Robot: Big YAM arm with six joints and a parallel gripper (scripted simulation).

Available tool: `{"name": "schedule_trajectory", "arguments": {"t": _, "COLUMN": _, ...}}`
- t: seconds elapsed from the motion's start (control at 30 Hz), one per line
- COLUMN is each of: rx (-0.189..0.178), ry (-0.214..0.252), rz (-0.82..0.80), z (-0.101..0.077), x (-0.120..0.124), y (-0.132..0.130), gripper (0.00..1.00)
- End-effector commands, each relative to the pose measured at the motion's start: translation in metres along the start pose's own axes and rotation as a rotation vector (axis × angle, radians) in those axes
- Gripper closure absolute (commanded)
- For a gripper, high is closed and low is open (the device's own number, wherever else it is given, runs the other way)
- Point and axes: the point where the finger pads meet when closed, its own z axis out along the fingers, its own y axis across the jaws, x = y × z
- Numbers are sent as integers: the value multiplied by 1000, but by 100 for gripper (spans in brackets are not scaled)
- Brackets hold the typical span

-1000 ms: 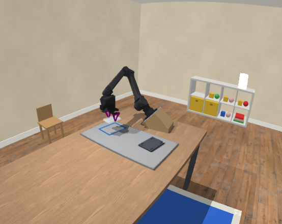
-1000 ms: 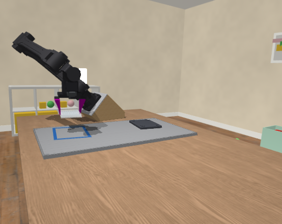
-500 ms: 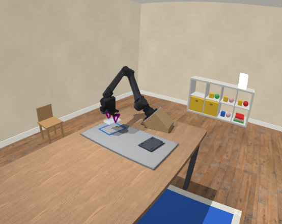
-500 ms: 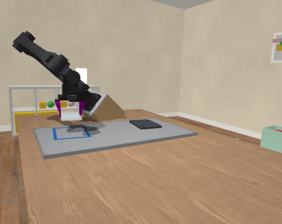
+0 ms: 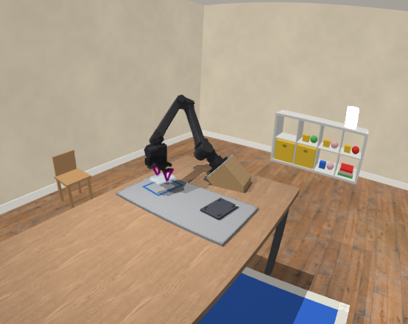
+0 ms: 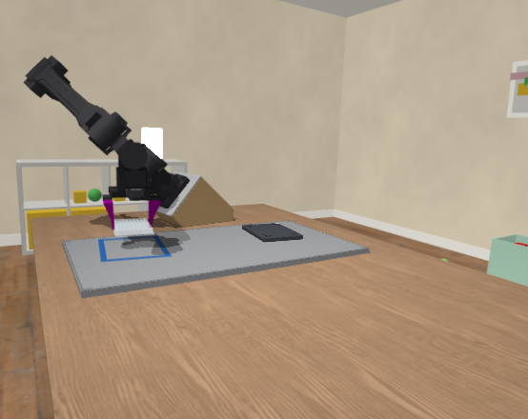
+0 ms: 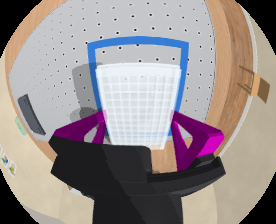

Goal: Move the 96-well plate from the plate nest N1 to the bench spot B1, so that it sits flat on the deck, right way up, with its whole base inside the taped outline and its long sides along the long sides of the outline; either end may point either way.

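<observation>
Grey deck (image 6: 252, 267), gripper (image 6: 132, 220) spread wide, clamping white 96-well plate (image 6: 133, 228) above blue outline (image 6: 110, 258).

Black arm (image 5: 187, 121) rises from its base at frame centre, peaks at a sharp elbow, then drops down-left to the wrist. Gripper (image 5: 162, 173) points straight down, left of centre. Purple fingers (image 6: 111, 212) spread wide, clamped on the two sides of a white plate (image 7: 136, 99), held level above the bench.

Probably home room: toy shelf (image 5: 283, 115), chair (image 5: 71, 173).
</observation>
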Motion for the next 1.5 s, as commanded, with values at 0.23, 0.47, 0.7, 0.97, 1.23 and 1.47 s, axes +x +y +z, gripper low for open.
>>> {"name": "schedule_trajectory", "arguments": {"t": 0.23, "rx": -3, "ry": -5, "rz": -11, "z": 17, "x": -3, "y": 1, "gripper": 100}}
{"name": "schedule_trajectory", "arguments": {"t": 0.47, "rx": -3, "ry": -5, "rz": -11, "z": 27, "x": -3, "y": 1, "gripper": 100}}
{"name": "schedule_trajectory", "arguments": {"t": 0.7, "rx": -3, "ry": -5, "rz": -11, "z": 37, "x": -3, "y": 1, "gripper": 100}}
{"name": "schedule_trajectory", "arguments": {"t": 0.97, "rx": -1, "ry": -29, "rz": 4, "z": 28, "x": -12, "y": -3, "gripper": 100}}
{"name": "schedule_trajectory", "arguments": {"t": 1.23, "rx": -1, "ry": -29, "rz": 4, "z": 28, "x": -12, "y": -3, "gripper": 100}}
{"name": "schedule_trajectory", "arguments": {"t": 1.47, "rx": -3, "ry": -15, "rz": -15, "z": 35, "x": -6, "y": 3, "gripper": 100}}
